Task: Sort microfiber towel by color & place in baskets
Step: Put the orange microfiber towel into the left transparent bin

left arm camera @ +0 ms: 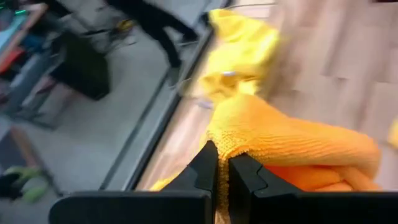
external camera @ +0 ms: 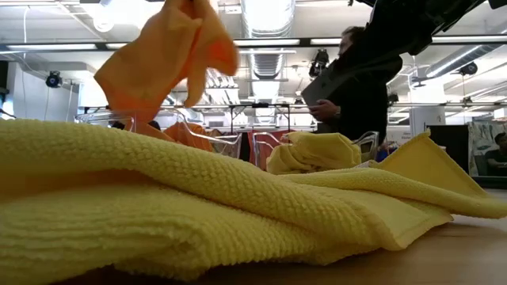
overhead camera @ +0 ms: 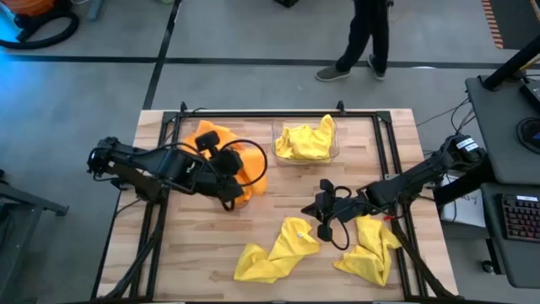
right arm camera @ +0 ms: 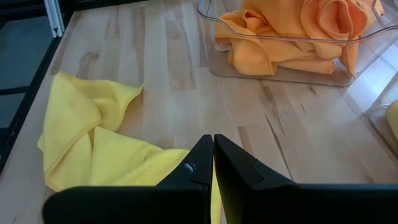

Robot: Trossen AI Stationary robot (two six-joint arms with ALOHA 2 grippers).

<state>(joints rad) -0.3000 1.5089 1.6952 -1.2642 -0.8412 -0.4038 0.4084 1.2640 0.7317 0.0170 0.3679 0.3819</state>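
My left gripper point(overhead camera: 229, 187) is shut on an orange microfiber towel point(overhead camera: 251, 173), which hangs in the air in the low view point(external camera: 166, 55) near the clear basket of orange towels point(overhead camera: 211, 135). Beside that basket at the far side stands a second clear basket point(overhead camera: 305, 157) with yellow towels in it. Two yellow towels point(overhead camera: 277, 250) point(overhead camera: 371, 247) lie crumpled on the near part of the table. My right gripper point(overhead camera: 325, 209) hovers shut between them, and one yellow towel point(right arm camera: 93, 146) reaches under its fingers. My left gripper pinches a bunched edge of the orange towel point(left arm camera: 231, 144) between its two fingers; one layer or several, I cannot tell. The towel is lifted clear of the table and hangs slack below the fingers. My right gripper is shut above the yellow towel; whether it touches it I cannot tell.
A black metal frame point(overhead camera: 396, 169) runs along the table's sides and far edge. A person point(overhead camera: 363, 38) stands on the floor beyond the far edge. Bare wood point(overhead camera: 287, 194) lies between the baskets and the loose yellow towels.
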